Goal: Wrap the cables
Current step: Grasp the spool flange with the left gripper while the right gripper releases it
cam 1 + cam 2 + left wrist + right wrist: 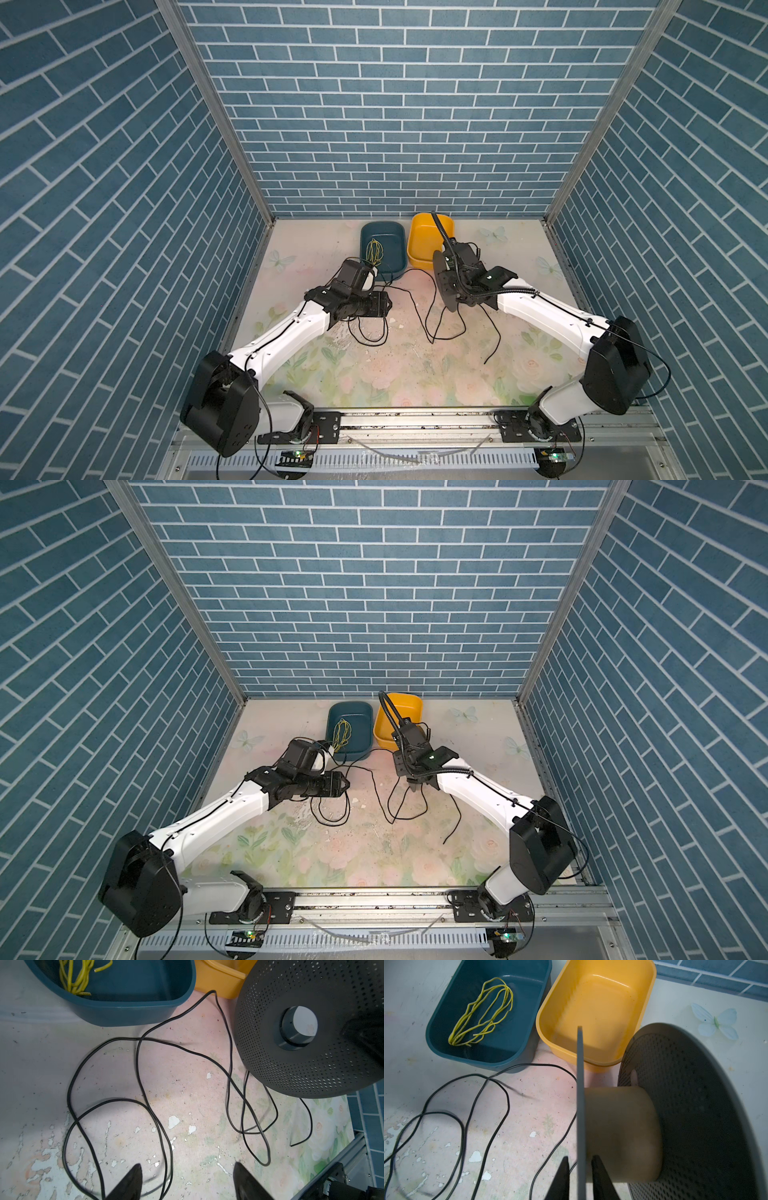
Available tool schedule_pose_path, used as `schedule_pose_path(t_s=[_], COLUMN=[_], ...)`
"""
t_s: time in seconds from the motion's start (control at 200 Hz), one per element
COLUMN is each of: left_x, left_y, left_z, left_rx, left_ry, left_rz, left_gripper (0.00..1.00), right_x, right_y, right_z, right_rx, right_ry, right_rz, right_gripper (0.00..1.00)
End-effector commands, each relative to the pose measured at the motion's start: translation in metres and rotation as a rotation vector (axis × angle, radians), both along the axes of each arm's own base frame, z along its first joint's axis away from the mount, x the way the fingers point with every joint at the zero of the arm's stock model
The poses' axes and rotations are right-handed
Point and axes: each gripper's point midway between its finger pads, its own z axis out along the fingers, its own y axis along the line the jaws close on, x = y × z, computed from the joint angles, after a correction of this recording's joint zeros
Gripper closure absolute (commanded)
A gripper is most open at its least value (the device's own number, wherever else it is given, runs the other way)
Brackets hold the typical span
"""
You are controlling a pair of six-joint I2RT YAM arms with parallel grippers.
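We see a left arm [286, 332] and a right arm [540, 309] in smooth white shells, each with bulky black joint housings [220, 399] and thin black wires [573, 313] along the shell. A ribbed black hose [441, 232] arches over the right wrist beside a small green light [431, 755]. The left gripper [187, 1163] has black, tapering fingers [133, 1180]. Black base plates [328, 430] carry screws.

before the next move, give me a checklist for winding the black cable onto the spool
1. Left gripper fingers open and empty: ok.
2. Right gripper fingers straddle a flange edge of the black perforated spool; firm grip: cannot tell.
3. Spool's tan core bare where visible, ready for winding: ok.
4. Thin black cable lies in crossing loops on the floral tabletop; untangled: not ok.
5. Cable's free end in plain sight: ok.
6. Cable fixed to the spool: cannot tell.
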Motion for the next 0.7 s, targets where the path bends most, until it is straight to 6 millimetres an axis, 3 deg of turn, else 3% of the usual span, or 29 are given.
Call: schedule_pose_path(t_s=[0.0, 0.41, 0.59, 0.695], left_x=[0.003, 0.008, 0.016, 0.021], left_y=[-0.011, -0.070, -0.096, -0.110], left_z=[0.014, 0.048, 0.064, 0.077], left_rx=[-0.013, -0.027, -0.034, -0.030], left_ry=[-0.023, -0.079, -0.108, -0.137], left_rz=[-0.025, -0.142, -0.184, -0.202], left_gripper=[0.30, 0.28, 0.24, 0.22], right_x=[0.010, -0.005, -0.022, -0.033], right_y=[0.008, -0.001, -0.021, -0.042], right_z=[0.029, 0.067, 0.087, 0.088], right_rx=[0.046, 0.101, 0.137, 0.147], right_ry=[-0.061, -0.099, -0.097, -0.082], right_rz=[-0.008, 0.024, 0.007, -0.035], right_gripper=[0.75, 0.42, 0.31, 0.27])
